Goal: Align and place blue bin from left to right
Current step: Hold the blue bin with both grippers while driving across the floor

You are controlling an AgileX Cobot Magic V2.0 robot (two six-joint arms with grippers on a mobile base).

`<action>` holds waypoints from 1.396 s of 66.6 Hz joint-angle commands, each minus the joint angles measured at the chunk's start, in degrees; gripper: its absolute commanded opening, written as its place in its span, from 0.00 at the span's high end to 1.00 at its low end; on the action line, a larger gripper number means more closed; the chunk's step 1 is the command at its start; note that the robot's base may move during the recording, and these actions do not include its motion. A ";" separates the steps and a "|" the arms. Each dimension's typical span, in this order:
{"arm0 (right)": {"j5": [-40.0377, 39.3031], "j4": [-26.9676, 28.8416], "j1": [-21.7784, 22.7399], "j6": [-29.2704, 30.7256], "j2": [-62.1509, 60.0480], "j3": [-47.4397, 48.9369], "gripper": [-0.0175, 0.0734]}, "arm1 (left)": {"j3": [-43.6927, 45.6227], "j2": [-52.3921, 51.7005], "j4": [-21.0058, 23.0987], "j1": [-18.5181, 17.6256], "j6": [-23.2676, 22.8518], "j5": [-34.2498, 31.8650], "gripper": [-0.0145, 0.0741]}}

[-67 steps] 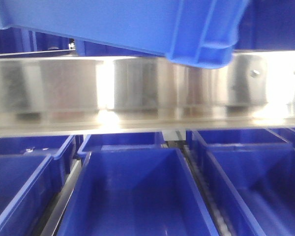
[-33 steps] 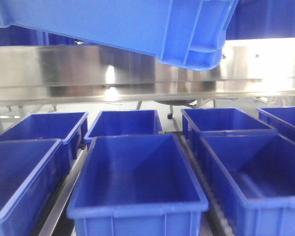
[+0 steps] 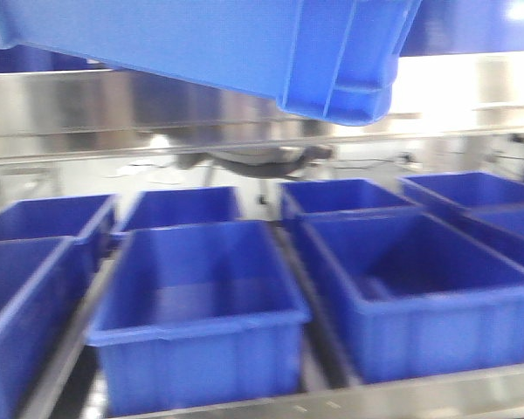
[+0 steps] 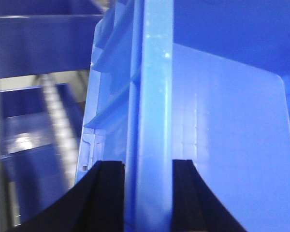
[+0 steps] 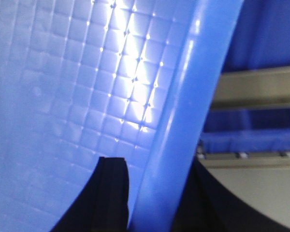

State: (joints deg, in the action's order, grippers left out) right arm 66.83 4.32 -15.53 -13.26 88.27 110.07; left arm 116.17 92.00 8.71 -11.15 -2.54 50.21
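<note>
Crates [image 3: 196, 314] further left under blue bin [image 3: 210, 39]

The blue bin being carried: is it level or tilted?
Tilted. The blue bin hangs in the air, its lower edge sloping down toward the picture's right.

A brushed steel panel [image 3: 113, 113] runs across the far side, streaked with soft reflections. At its right end a white glare [image 3: 454, 83] washes it out. Below it shows a strip of pale floor [image 3: 375, 161], with a dark shape [image 3: 253, 160] too blurred to name. Rows of small blue crates [image 3: 201, 367] sit on a roller conveyor [image 4: 58, 125], and a steel rail [image 3: 375, 397] edges its near side. In the right wrist view a grey metal beam [image 5: 256, 89] crosses above a line of rollers [image 5: 246, 155].
</note>
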 commanded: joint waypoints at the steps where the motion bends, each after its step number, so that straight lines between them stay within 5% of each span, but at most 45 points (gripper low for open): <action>1: -1.75 0.54 -0.15 1.98 -1.56 0.61 0.88 | 1.09 -0.85 1.06 0.12 -1.08 -9.91 0.96; 93: -1.75 0.54 -0.15 1.98 -1.56 0.61 0.88 | 1.09 -0.85 1.06 0.12 -1.08 -9.91 0.96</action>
State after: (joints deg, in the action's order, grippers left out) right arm 68.09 4.57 -15.53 -13.49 88.27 110.07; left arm 116.17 92.00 8.73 -11.15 -3.03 52.69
